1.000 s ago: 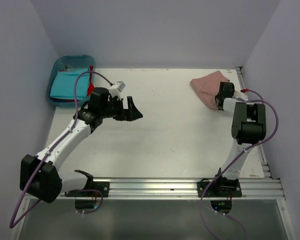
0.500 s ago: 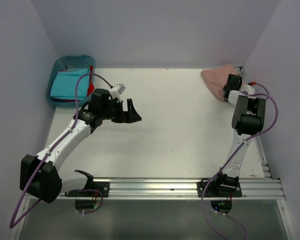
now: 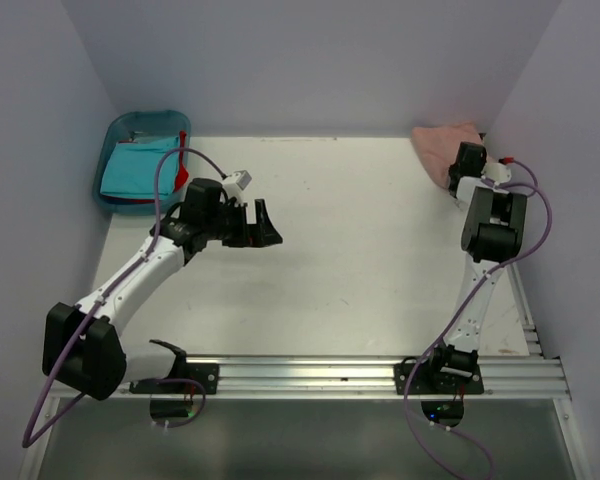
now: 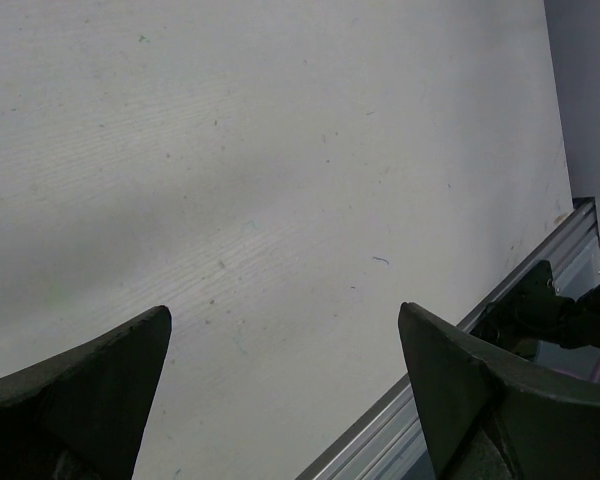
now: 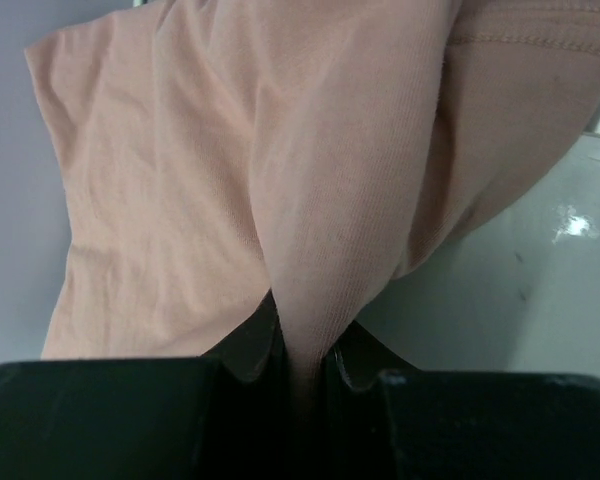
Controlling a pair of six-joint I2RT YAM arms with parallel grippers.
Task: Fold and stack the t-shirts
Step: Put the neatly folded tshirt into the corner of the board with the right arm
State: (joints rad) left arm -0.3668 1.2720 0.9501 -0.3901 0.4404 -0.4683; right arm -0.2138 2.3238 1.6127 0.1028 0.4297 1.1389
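One fold of the pink t-shirt (image 3: 437, 146) is pinched by the right gripper (image 5: 302, 348) at the table's (image 3: 370, 250) far right corner. The left gripper (image 3: 268, 222) hovers, jaws spread.

Robotics laboratory test cell. A white table (image 3: 360, 260) is closed in on the left, far and right sides by plain pale lavender panels (image 3: 310, 70), forming a bare booth with no furnishings. An aluminium rail (image 3: 320, 372) along the near edge carries the bolted bases of two arms, the left arm (image 3: 130, 285) and the right arm (image 3: 477, 290), each trailing an exposed purple cable (image 3: 165, 175). A blue plastic bin (image 3: 140, 115) sits at the far left corner.
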